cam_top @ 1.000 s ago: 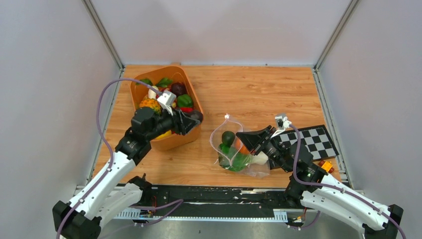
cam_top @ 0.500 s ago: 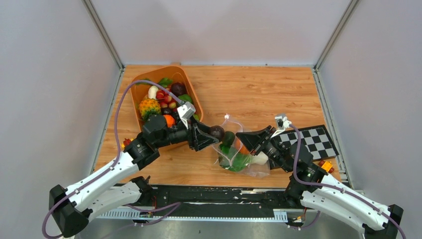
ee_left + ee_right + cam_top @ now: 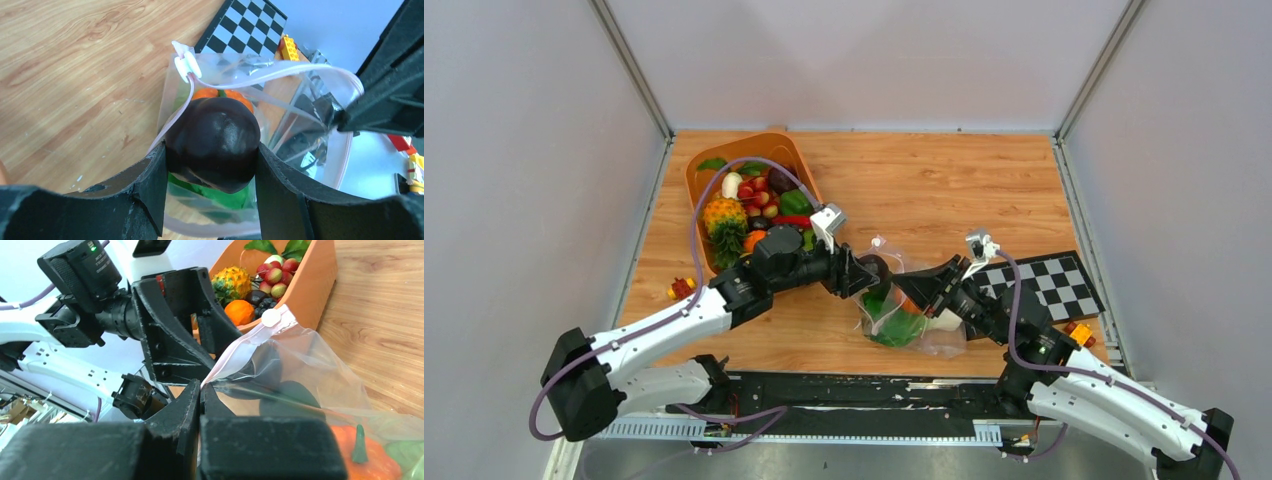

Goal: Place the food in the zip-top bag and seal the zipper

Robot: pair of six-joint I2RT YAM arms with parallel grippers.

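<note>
1. **Change.** In the overhead view the left gripper (image 3: 862, 274) was over the orange tub (image 3: 696, 190) one second earlier. It has since swung rightward to the centre of the frame and now sits at the mouth of the zip-top bag (image 3: 924, 335). Its jaws are clamped on a dark purple round toy fruit (image 3: 215, 137).
2. **Opposite arm.** The right gripper (image 3: 199, 392) has barely moved. Its fingers are pressed together on the bag's lip beside the zipper (image 3: 280, 70), holding the mouth open towards the incoming fruit.
3. **Meaning for the task.** The fruit hangs at the opening and is not yet released, so the step in hand appears to be the drop.
   - The bag already holds an orange toy vegetable (image 3: 357, 460) and green pieces (image 3: 220, 195).
   - Much food (image 3: 749, 195) remains in the tub at upper left.
   - The white slider (image 3: 184, 62) sits at one end of the open strip, so sealing has not begun.
4. **Surface.** The table (image 3: 944, 180) is wood-grain. A checkered board (image 3: 1054, 285) lies to the right of the bag. A small red-and-yellow toy (image 3: 681, 289) lies near the left edge.
5. **Room.** Plain grey walls (image 3: 854, 60) enclose three sides, with metal posts (image 3: 629, 65) at the rear corners.
</note>
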